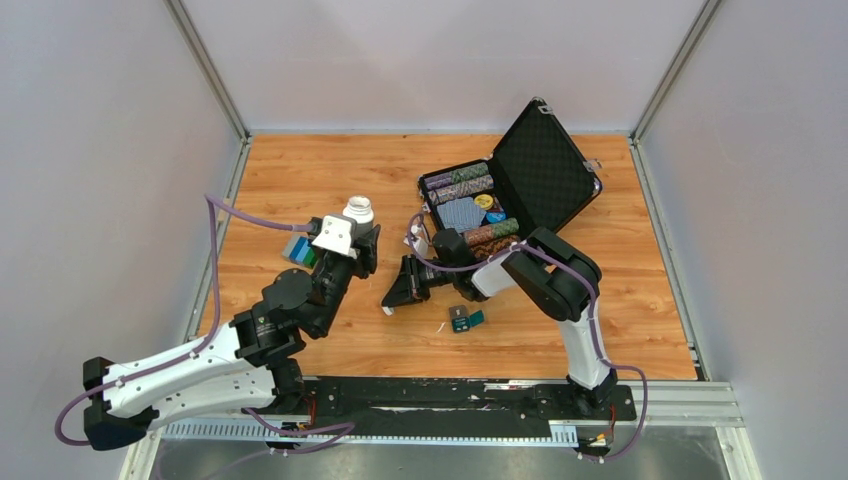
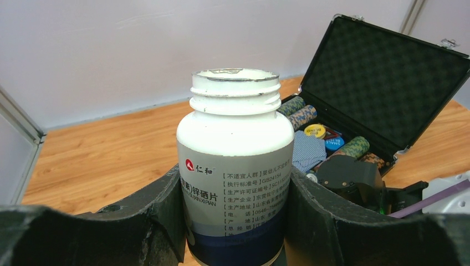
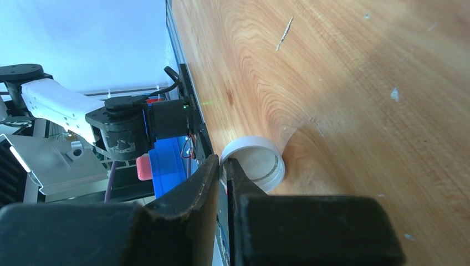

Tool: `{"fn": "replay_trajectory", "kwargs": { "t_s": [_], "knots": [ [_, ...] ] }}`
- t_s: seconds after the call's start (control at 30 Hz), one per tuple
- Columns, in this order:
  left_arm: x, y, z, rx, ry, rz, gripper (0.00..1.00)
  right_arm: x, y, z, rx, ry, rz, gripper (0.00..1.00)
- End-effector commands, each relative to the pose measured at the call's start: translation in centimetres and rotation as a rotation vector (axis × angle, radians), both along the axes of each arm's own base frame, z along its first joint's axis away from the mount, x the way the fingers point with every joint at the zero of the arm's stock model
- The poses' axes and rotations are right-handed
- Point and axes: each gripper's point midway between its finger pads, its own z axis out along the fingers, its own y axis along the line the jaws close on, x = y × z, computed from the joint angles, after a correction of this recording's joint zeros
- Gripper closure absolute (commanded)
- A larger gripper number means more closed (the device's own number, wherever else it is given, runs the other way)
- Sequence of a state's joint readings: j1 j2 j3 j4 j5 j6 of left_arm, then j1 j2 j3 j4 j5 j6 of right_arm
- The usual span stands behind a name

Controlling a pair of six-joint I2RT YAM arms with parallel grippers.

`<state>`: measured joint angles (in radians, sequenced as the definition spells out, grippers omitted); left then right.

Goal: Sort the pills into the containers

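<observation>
My left gripper [image 1: 358, 238] is shut on a white pill bottle [image 1: 358, 211] with a grey and blue label and holds it upright at the table's middle left. In the left wrist view the bottle [image 2: 235, 166] fills the gap between the fingers [image 2: 327, 221], and its threaded neck has no cap. My right gripper [image 1: 393, 303] is down at the table, shut on the rim of the white cap [image 3: 260, 160], whose open side faces the camera. The tiny dark-teal box [image 1: 466, 319] lies open on the wood just right of the right gripper. No pills show clearly.
An open black chip case [image 1: 500, 190] with chips and cards stands at the back centre-right, lid raised; it also shows in the left wrist view [image 2: 382, 77]. A small white speck [image 1: 440, 326] lies by the teal box. Grey walls enclose the table.
</observation>
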<state>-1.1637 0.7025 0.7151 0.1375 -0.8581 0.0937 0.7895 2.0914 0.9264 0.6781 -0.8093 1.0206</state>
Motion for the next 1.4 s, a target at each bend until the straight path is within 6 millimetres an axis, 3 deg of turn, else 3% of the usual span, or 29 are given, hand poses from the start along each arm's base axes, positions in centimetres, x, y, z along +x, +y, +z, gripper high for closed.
{"fn": "replay_trajectory", "kwargs": {
  "t_s": [0.0,0.17,0.6,1.0,1.37],
  "knots": [
    [-0.1,-0.5,0.9,-0.058,-0.009,-0.017,1.00,0.7,0.0,-0.6,-0.011,-0.029,-0.046,0.85],
    [-0.1,-0.5,0.8,-0.057,-0.002,-0.019,1.00,0.8,-0.5,-1.0,-0.027,-0.027,-0.062,0.73],
    [-0.1,-1.2,0.4,-0.053,0.014,-0.037,1.00,1.4,-1.5,0.1,-0.020,-0.029,-0.129,0.76],
    [-0.1,-1.2,0.3,-0.047,0.019,-0.040,1.00,2.1,-2.0,1.4,-0.041,-0.056,-0.170,0.64],
    [-0.2,-1.0,0.4,-0.046,0.018,-0.040,1.00,2.0,-1.8,0.8,-0.095,-0.107,-0.152,0.66]
  ]
}}
